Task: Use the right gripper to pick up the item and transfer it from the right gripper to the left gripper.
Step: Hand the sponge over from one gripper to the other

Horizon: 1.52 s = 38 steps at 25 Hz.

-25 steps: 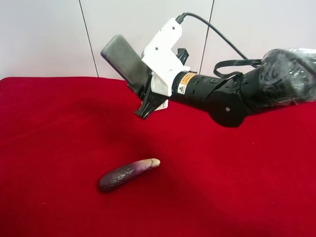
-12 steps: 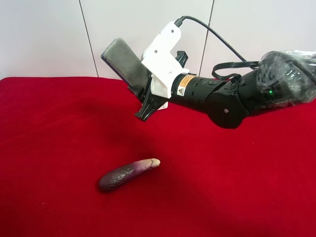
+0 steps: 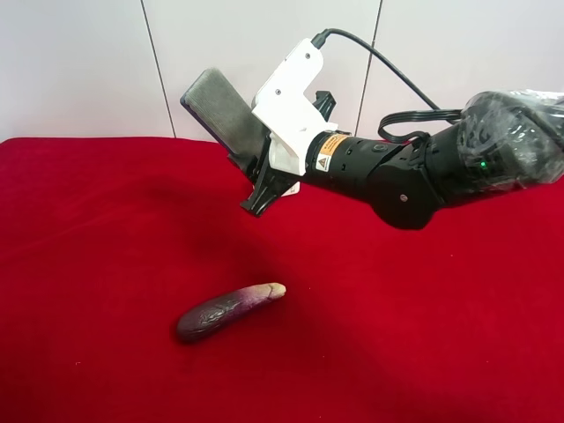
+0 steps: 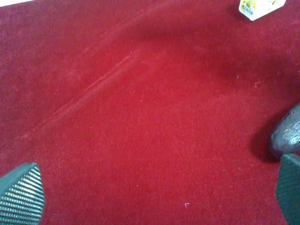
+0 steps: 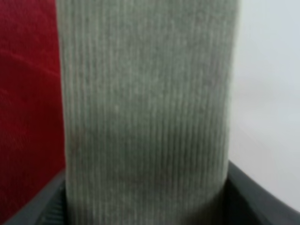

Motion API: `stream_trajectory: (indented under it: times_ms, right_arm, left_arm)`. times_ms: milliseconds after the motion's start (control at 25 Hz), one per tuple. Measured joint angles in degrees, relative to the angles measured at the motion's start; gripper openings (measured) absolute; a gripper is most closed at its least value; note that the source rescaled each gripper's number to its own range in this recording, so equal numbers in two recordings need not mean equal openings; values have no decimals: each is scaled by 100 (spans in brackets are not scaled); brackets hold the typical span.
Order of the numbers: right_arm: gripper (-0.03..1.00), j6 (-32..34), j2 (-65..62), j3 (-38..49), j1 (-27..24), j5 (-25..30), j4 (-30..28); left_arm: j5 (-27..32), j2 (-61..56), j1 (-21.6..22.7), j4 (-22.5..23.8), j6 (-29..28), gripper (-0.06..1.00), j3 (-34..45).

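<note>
The item point(image 3: 222, 107), a flat grey felt pad with a thin blue base, is held tilted in the air above the red cloth at the back. My right gripper point(image 3: 251, 172), black fingers on a white housing with an orange label, is shut on its lower end. In the right wrist view the grey felt point(image 5: 147, 108) fills the frame between the dark jaws. My left gripper point(image 4: 154, 197) is open and empty above the cloth; its ribbed fingertips point(image 4: 21, 194) show at both frame edges. It is out of the exterior high view.
A purple eggplant point(image 3: 227, 310) lies on the red cloth point(image 3: 423, 317) near the front middle; its end shows in the left wrist view point(image 4: 288, 133). A small white printed carton point(image 4: 260, 7) sits at the left wrist frame's edge. White wall panels stand behind.
The right arm and the held item shifted very slightly between one second and half a second ago; since then nothing has visibly moved.
</note>
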Motion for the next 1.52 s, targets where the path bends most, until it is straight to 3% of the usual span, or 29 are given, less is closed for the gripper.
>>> stream_trajectory:
  times_ms: [440,760,960,1160,1520]
  right_arm:
    - [0,0,0,0,0,0,0]
    - [0,0,0,0,0,0,0]
    - [0,0,0,0,0,0,0]
    - [0,0,0,0,0,0,0]
    - [0,0,0,0,0,0,0]
  left_arm:
    - [-77,8,0,-98,-135,100,-13]
    - [-1277,1236,0,-1600,-213,100,-158]
    - [-1608,2681,0,-2065,394,100,-595]
    - [-1432,4219,0,-2206,901,100,-1453]
    - [-753,5954,0,-2326,955,100,-2943]
